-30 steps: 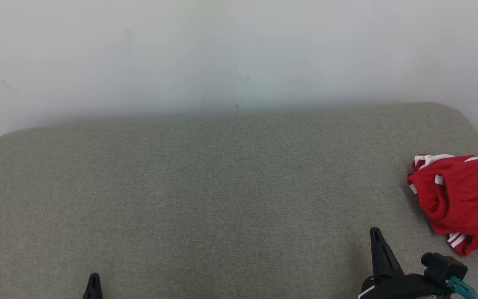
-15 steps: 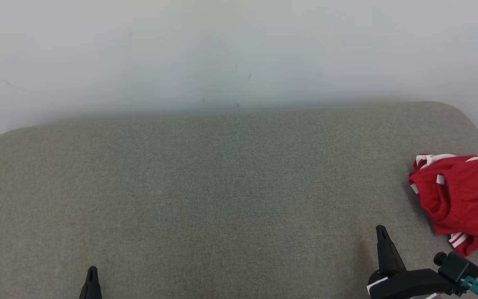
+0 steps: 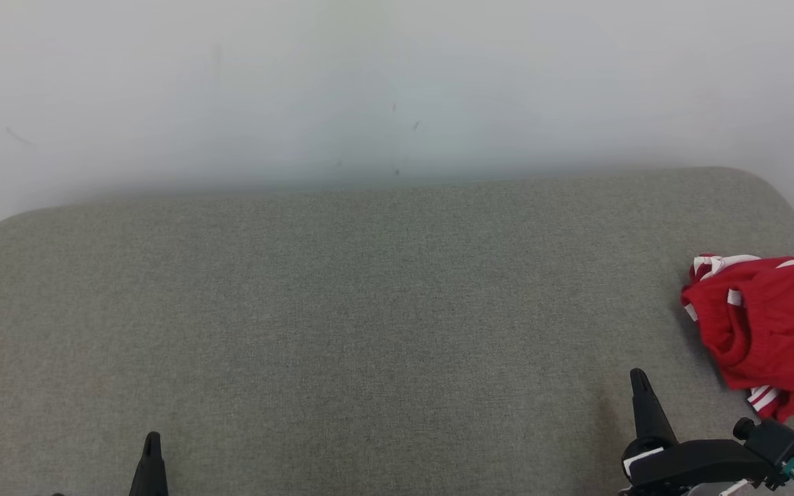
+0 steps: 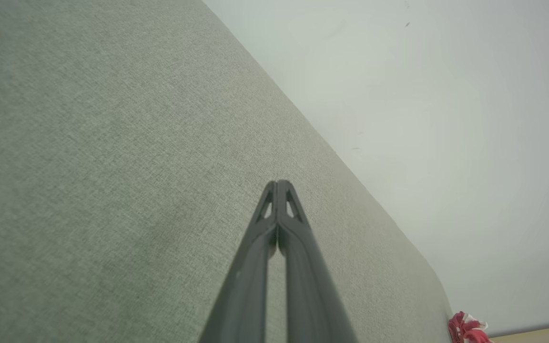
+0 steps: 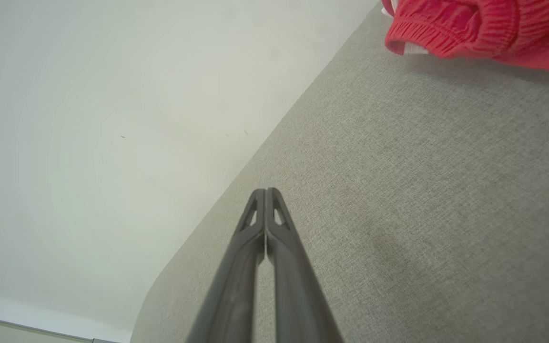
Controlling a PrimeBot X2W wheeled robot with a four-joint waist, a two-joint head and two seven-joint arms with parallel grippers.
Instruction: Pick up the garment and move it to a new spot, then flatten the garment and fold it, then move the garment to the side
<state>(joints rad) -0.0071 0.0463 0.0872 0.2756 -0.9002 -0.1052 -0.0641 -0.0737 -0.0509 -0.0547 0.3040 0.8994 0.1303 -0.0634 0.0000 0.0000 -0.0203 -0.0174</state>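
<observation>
Overhead first: from the head view, the red garment (image 3: 762,324) with white stripes is lying crumpled at the right edge of the grey padded surface (image 3: 369,310), running off the frame. The left gripper (image 3: 151,441) is rising at the lower left, well apart from the garment. The right gripper (image 3: 638,377) is pointing up at the lower right, near the garment but not touching it. Each is reading here as a single dark tip.

The left wrist view is settling that arm's state: its fingers are pressing together, holding nothing. The garment is appearing as a small red scrap at the far corner, beside a strip of tan floor (image 4: 541,333).

The right wrist view is showing its own fingers likewise pressed together and empty over bare fabric. It is also bringing up the garment's ribbed waistband (image 5: 446,28) at the top right, clear of the tips.
</observation>
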